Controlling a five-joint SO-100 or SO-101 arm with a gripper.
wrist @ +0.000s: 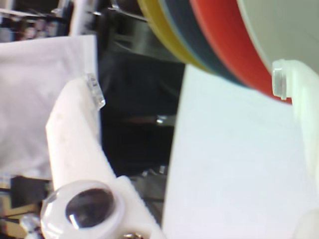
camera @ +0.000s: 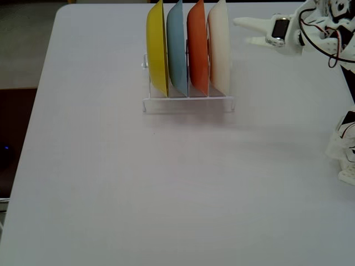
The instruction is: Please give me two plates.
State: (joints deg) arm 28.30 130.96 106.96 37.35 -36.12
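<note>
While the four plates are standing on edge in a clear rack [camera: 188, 103] at the far middle of the desk [camera: 138, 183], the gripper [camera: 243, 31] is hanging to their right in the fixed view, fingers spread wide and holding nothing. Order in the rack, left to right: yellow plate [camera: 157, 49], light blue plate [camera: 176, 49], orange plate [camera: 197, 49], cream plate [camera: 219, 47]. The two wanted ones are sitting in the right-hand slots, the cream one nearest the gripper and clear of it.

Judging by the gloss, both are looking like thin hard plastic: light, stiff, slick on the faces. The upper rim is seeming the sensible place to pinch, one finger on each face, since the lower rims are sitting down in the slots. Slipping is the likely trouble.

The wrist view is running blurred and close; the orange plate [wrist: 219, 40] and cream plate [wrist: 284, 27] are cut off at the top edge. One fingertip [wrist: 94, 89] is showing against dark background. Gaps between plates are looking narrow; how deep the slots are I cannot tell. Much of the arm is running off the right edge.
</note>
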